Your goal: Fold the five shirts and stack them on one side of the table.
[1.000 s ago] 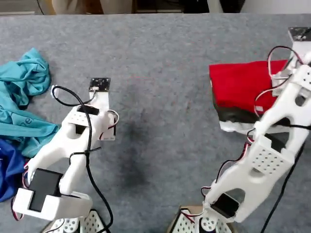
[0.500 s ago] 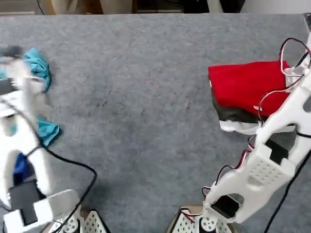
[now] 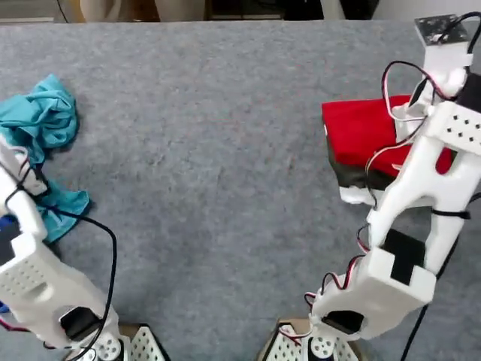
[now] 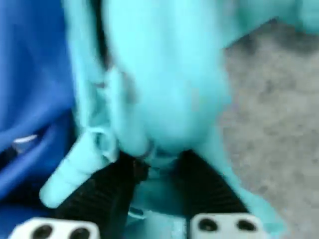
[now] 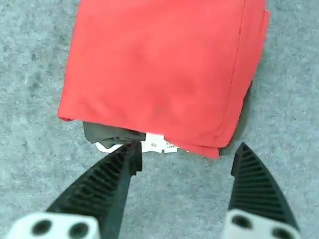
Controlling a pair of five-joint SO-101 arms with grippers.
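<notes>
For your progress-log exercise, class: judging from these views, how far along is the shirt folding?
Done: three look folded and stacked on one side, red shirt over a dark shirt and a white shirt, right claw open above. In hand: left claw is in the crumpled teal shirt. Remaining: that one and the blue shirt beside it.

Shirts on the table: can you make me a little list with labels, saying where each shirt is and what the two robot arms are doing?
Folded stack: red shirt on top, dark shirt under it, white shirt at the bottom, on the right arm's side
Not folded: teal shirt crumpled on the left arm's side, blue shirt beside it
Left arm: left gripper down in the teal shirt's cloth
Right arm: right gripper above the stack's edge, fingers open, holding nothing
Table: grey, fuzzy cover
</notes>
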